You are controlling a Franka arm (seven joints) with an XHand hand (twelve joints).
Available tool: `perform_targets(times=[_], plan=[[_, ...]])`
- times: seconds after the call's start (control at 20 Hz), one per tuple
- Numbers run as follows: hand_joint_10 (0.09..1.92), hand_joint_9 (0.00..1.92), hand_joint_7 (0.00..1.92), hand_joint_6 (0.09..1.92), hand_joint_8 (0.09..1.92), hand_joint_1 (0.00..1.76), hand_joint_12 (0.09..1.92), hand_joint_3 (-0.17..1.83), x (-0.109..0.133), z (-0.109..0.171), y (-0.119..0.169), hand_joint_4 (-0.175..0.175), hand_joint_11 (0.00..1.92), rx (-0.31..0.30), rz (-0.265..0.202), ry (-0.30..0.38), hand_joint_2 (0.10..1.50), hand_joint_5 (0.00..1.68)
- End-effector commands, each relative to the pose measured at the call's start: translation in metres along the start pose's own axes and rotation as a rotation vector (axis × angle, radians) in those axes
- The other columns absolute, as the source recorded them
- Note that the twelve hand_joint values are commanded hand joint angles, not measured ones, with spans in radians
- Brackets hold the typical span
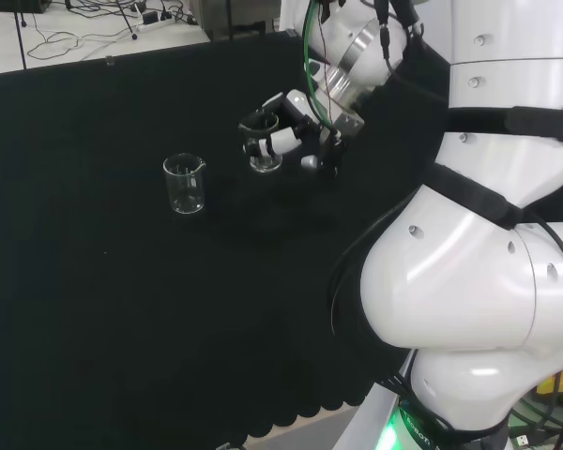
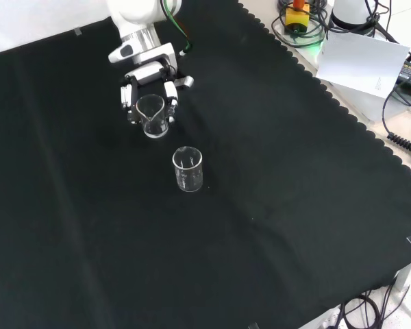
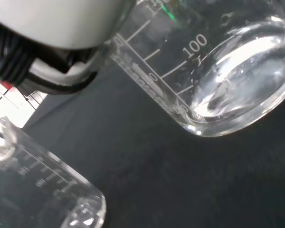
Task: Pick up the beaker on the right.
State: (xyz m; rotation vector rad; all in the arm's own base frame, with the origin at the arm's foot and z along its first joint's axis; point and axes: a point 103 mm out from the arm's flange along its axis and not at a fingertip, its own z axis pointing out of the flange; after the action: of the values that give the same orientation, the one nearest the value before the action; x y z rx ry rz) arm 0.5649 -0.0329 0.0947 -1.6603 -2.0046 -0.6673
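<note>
Apparently grasped: black and white robot hand [image 2: 149, 89] curled round small clear glass beaker [image 2: 153, 116], seemingly just off black cloth [image 2: 274, 205]. Second clear glass beaker [image 2: 188, 169] untouched. Further lift outstanding.

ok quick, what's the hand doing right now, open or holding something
The hand: shut on the beaker, fingers curled round its sides; the other beaker stands free on the cloth.

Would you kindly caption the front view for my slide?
Hand curled round one beaker, a second beaker standing free on the black cloth.
</note>
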Motion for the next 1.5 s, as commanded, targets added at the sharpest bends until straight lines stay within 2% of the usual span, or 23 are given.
perform_targets(times=[0.05, 0.3, 0.4, 0.5, 1.05, 1.5], plan=[[0.10, 1.70, 1.72, 0.14, 0.13, 1.18, 0.87, 0.73, 0.025, -0.026, -0.005, 0.175, 1.18, 0.027, -0.024, -0.025, 0.53, 1.57], [0.10, 1.70, 1.73, 0.13, 0.12, 1.18, 0.87, 0.73, 0.042, -0.044, -0.006, 0.175, 1.19, 0.056, -0.036, -0.069, 0.53, 1.57], [0.10, 1.70, 1.73, 0.13, 0.12, 1.18, 0.87, 0.73, 0.024, -0.077, -0.017, 0.175, 1.19, 0.070, -0.050, -0.040, 0.53, 1.57], [0.10, 1.70, 1.73, 0.13, 0.12, 1.18, 0.87, 0.74, 0.019, -0.097, -0.024, 0.175, 1.19, 0.083, -0.059, -0.035, 0.53, 1.57], [0.09, 1.71, 1.74, 0.12, 0.11, 1.18, 0.87, 0.74, 0.079, -0.058, -0.009, 0.175, 1.20, 0.147, -0.087, -0.132, 0.53, 1.57], [0.09, 1.71, 1.74, 0.12, 0.11, 1.18, 0.87, 0.74, 0.082, -0.057, -0.010, 0.175, 1.20, 0.176, -0.083, -0.169, 0.53, 1.58]])
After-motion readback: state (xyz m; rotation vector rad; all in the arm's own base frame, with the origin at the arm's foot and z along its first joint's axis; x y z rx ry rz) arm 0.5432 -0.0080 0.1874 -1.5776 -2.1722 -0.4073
